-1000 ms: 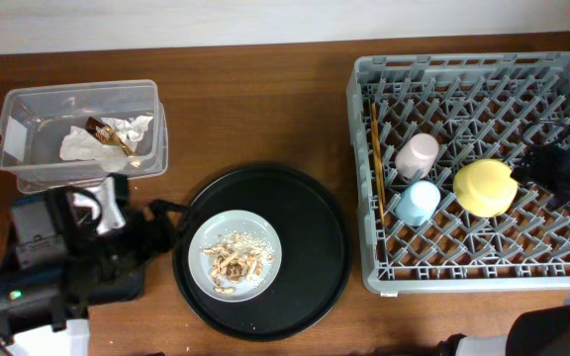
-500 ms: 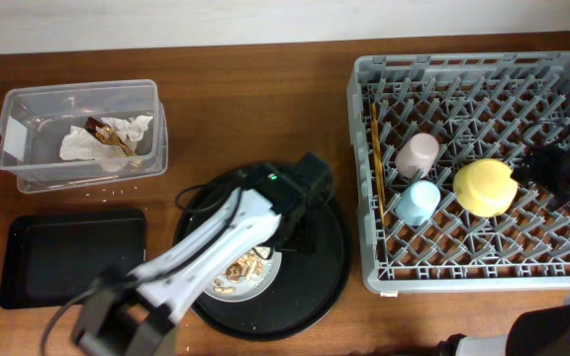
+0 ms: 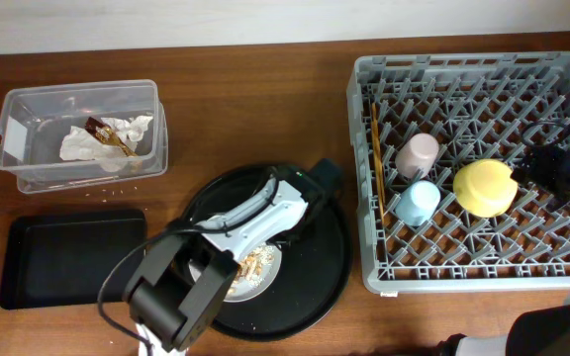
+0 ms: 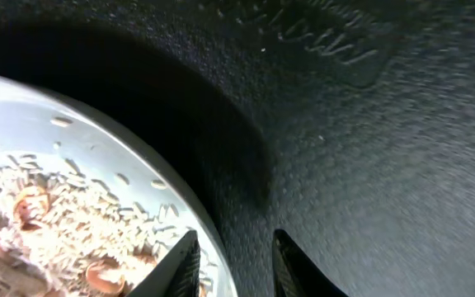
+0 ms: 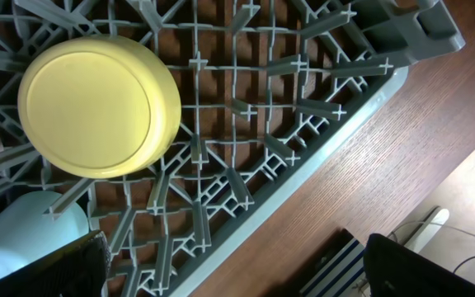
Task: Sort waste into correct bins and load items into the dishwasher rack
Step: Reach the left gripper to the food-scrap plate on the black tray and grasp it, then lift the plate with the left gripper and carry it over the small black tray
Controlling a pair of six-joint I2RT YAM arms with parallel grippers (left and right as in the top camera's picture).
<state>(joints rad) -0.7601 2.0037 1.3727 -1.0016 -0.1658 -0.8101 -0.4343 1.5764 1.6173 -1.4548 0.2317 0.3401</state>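
At 3 o'clock, dishwasher rack: pink cup, light-blue cup, yellow bowl, chopsticks loaded.
Clear tub: napkins in.
Grey plate: food scraps not yet binned.
Left gripper: astride its rim, grip unclear.
Right gripper: wide open, empty.

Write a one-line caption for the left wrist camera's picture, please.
Left gripper straddling the rim of the pale plate of food scraps on the round black tray.

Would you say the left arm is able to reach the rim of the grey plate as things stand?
Probably yes: the left gripper straddles the rim of the plate, one finger over the plate and the other over the round black tray, with nothing between. Whether it grips is unclear.
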